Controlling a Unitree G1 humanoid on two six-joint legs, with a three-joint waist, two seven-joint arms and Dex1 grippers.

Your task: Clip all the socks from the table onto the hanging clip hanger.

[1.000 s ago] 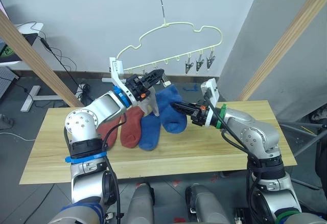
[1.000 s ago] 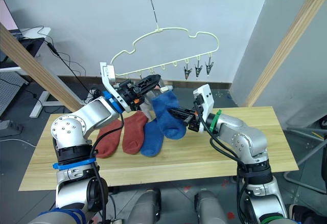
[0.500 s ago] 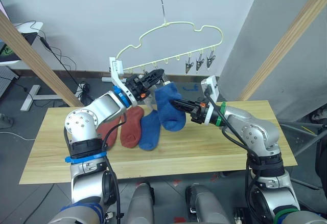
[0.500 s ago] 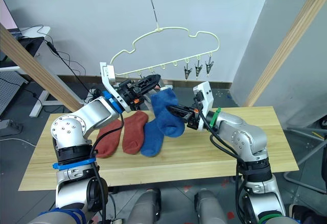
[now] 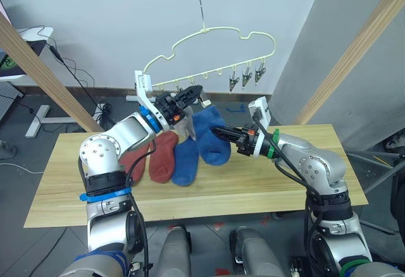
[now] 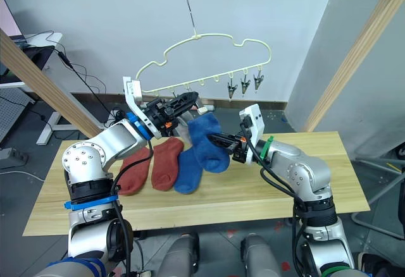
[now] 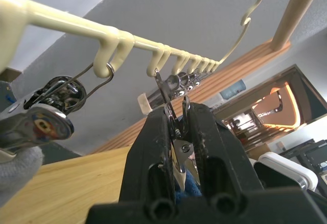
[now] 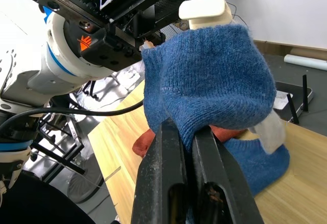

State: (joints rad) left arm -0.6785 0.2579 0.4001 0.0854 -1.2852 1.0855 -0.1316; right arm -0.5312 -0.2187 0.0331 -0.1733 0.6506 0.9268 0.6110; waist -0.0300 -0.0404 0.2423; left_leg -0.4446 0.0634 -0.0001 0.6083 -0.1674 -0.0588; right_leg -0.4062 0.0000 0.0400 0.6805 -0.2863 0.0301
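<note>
The blue sock (image 6: 207, 143) is shown pinched in the right hand (image 6: 216, 140) and held above the bench (image 6: 266, 191), just under the clip hanger (image 6: 209, 59). Compared with half a second earlier, the sock has been lowered slightly, back to about its level of a second ago. The left hand (image 7: 174, 124) is clenched on one metal clip (image 7: 172, 109), apparently squeezing it. A second blue sock (image 5: 185, 162) and two rust-red socks (image 5: 163, 157) lie on the bench below. The cuff appears to have been fed into the clip, so no renewed approach is judged necessary
</note>
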